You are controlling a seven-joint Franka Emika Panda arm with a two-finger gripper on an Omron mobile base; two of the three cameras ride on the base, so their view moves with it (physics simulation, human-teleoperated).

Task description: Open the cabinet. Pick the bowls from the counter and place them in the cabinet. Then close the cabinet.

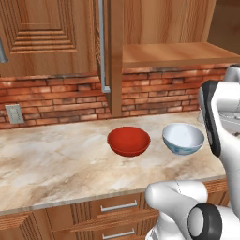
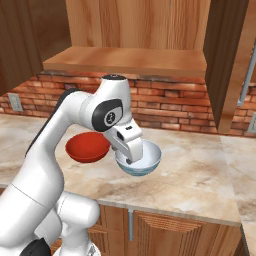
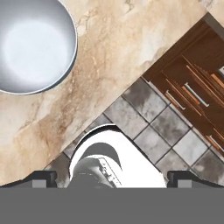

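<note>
We're seeing the cabinet (image 1: 47, 37) door swung open at upper left, its shelf (image 1: 173, 52) bare. Red bowl (image 1: 129, 140) is sitting on the counter (image 1: 56, 164), pale bowl (image 1: 183, 138) just beside it to the right, probably not touching. Gripper (image 3: 112, 178) is hanging above the counter edge near the pale bowl, fingers spread wide, gripping nothing.

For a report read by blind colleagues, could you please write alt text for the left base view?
Two bowls sit apart on the marbled counter: a glossy red bowl on the left and a pale white-blue bowl on the right. Above the brick wall, the wooden cabinet stands open, its shelf bare, while the robot's white arm rises at the right edge.
</note>
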